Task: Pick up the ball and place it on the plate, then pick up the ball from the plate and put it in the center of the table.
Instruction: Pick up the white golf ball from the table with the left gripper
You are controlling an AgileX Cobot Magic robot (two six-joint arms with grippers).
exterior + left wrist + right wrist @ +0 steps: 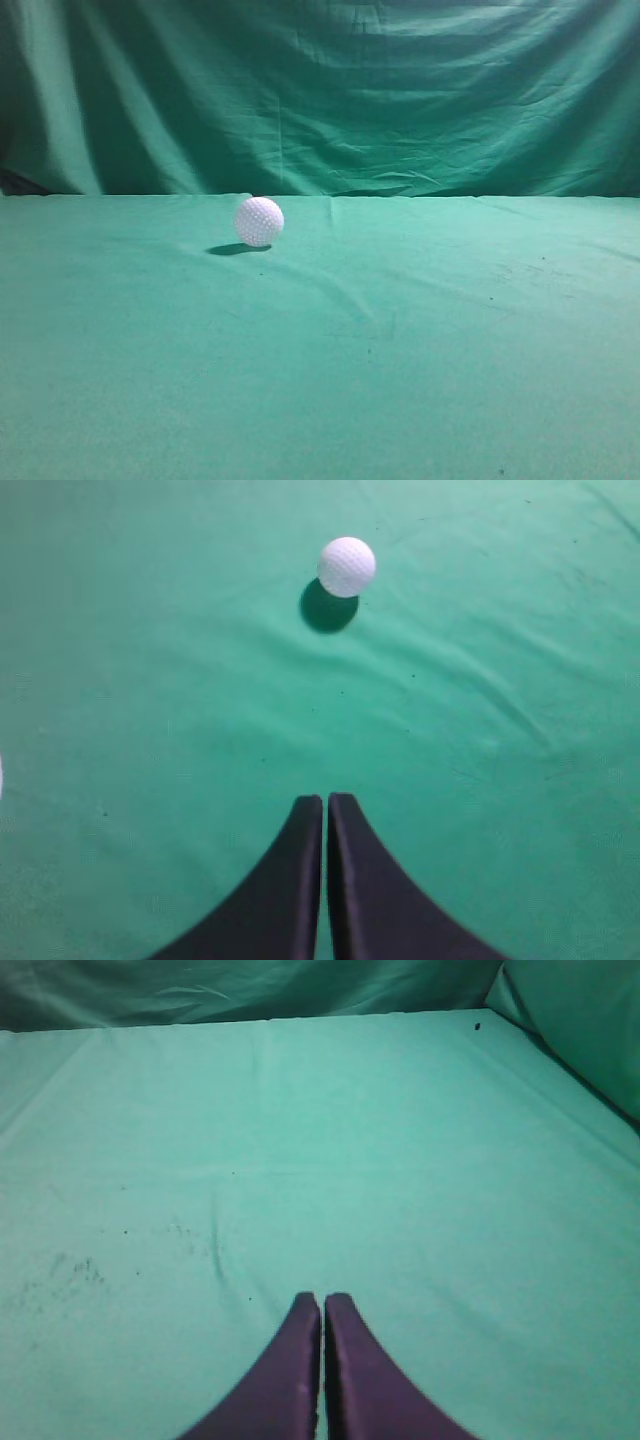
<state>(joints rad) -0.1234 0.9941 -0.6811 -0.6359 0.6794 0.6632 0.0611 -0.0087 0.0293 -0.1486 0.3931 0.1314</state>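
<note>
White and dimpled, the ball (pixel 259 221) sits alone on the green cloth surface (pixel 400 340), well ahead of my left claw (pixel 326 800). Both it and my right claw (pixel 322 1300) are pressed together, holding nothing.

The left gripper (pixel 326 798) has its dark fingers pressed together, tip against tip, empty. The right gripper (pixel 322 1298) matches: fingers closed, nothing between them.

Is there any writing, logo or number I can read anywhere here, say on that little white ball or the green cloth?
None. The ball shows only dimples, no brand or number on the side in view. The table cloth carries only wrinkles and small dark specks. The left tool and right tool are plain and unmarked.
</note>
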